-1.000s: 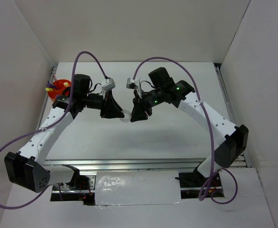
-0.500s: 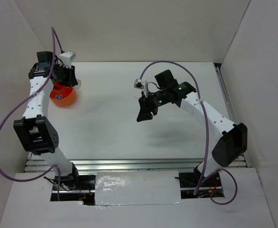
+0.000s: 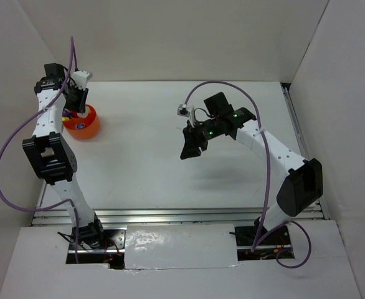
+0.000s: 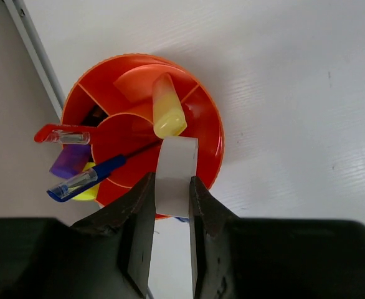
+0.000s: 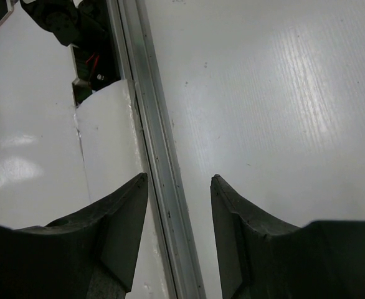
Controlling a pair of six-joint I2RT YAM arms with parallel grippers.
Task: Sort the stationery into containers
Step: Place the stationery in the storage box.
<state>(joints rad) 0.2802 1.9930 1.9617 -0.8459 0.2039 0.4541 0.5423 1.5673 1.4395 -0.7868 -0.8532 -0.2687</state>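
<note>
The orange-red cup stands at the far left of the table; in the left wrist view its rim rings several compartments. In it stand a pale yellow stick, a red pen, a purple marker, a blue pen and a yellow piece. My left gripper, also in the top view, is shut on the white tape ring, held edge-on just above the cup's near side. My right gripper is open and empty, raised over the table's middle; it also shows in the right wrist view.
White walls enclose the table on three sides. A metal rail runs along the near table edge, with a white taped panel beyond it. The right arm's purple cable loops above the table.
The left arm swung from the table's middle to the far left, carrying the tape ring, and now holds it over the cup. The right gripper has barely moved.
</note>
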